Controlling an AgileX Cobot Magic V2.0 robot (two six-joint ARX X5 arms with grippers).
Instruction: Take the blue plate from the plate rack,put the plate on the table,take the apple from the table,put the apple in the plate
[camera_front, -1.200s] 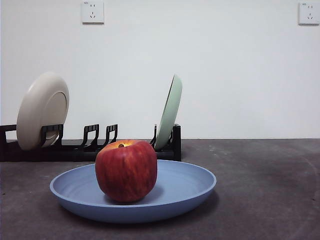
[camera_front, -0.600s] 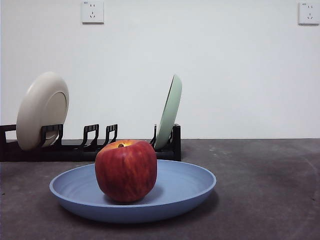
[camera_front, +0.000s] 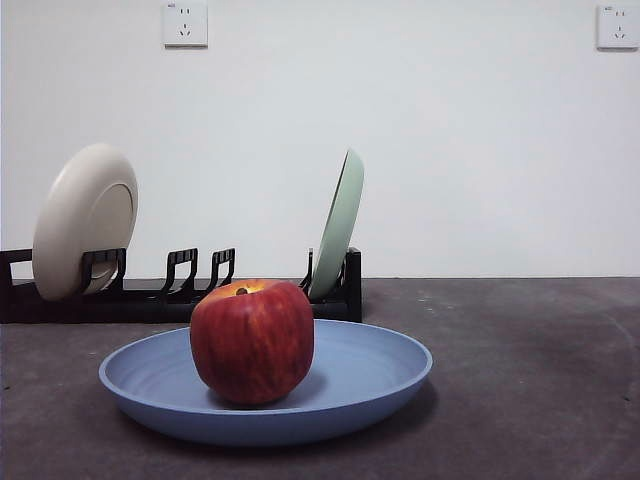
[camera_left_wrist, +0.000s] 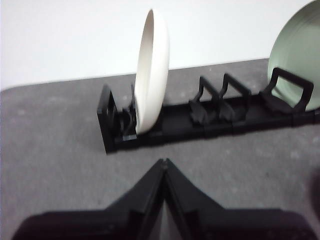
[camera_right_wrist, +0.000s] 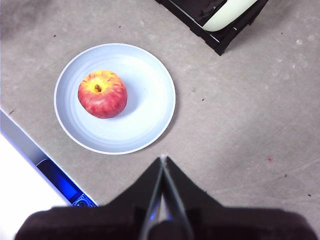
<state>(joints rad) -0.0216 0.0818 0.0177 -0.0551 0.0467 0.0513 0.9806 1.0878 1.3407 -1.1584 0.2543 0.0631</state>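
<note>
The red apple (camera_front: 252, 340) sits inside the blue plate (camera_front: 370, 375), which lies flat on the dark grey table (camera_front: 530, 380) in front of the black plate rack (camera_front: 190, 290). From high above, the right wrist view shows the apple (camera_right_wrist: 102, 93) left of centre on the blue plate (camera_right_wrist: 145, 105), with my right gripper (camera_right_wrist: 163, 160) shut, empty and well clear of the plate. My left gripper (camera_left_wrist: 164, 162) is shut and empty, hanging short of the plate rack (camera_left_wrist: 210, 117). Neither arm shows in the front view.
A cream-white plate (camera_front: 85, 220) stands at the rack's left end and a pale green plate (camera_front: 340, 225) at its right end; both also show as the white plate (camera_left_wrist: 152, 70) and green plate (camera_left_wrist: 295, 55). A white block with a blue part (camera_right_wrist: 60, 182) lies by the table edge.
</note>
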